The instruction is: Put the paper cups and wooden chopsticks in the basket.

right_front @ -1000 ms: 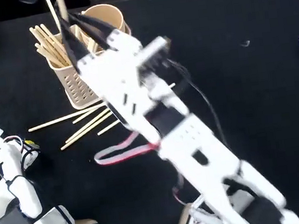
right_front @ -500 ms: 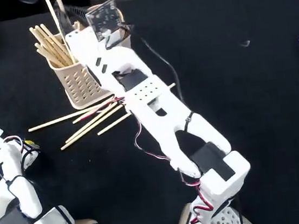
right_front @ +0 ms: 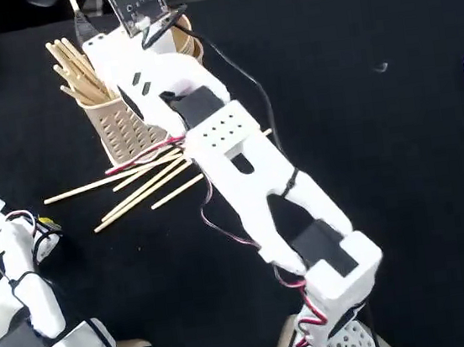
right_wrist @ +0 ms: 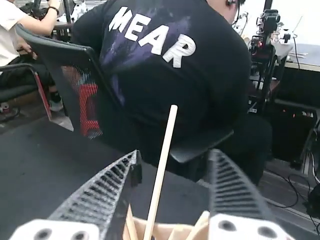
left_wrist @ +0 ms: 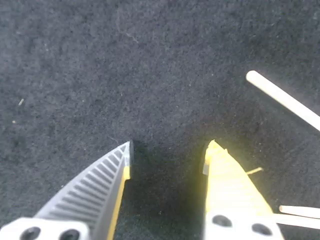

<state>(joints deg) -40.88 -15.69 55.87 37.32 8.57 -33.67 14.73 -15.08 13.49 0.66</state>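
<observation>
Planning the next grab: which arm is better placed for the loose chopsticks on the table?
Probably left: the left claw hangs open, low beside a loose chopstick; the right claw is up over the basket.

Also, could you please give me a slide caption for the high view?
Right arm stretched over the basket of wooden chopsticks, with more chopsticks loose on the black table.

You have a beige perforated basket (right_front: 121,129) standing upright on the black worktop (right_front: 383,163). A bundle of wooden chopsticks (right_front: 75,70) leans on end inside it. A tan paper cup (right_front: 189,42), partly hidden, is at the basket's far side. Several loose chopsticks (right_front: 90,186) lie flat, fanned out just beside its foot.
</observation>
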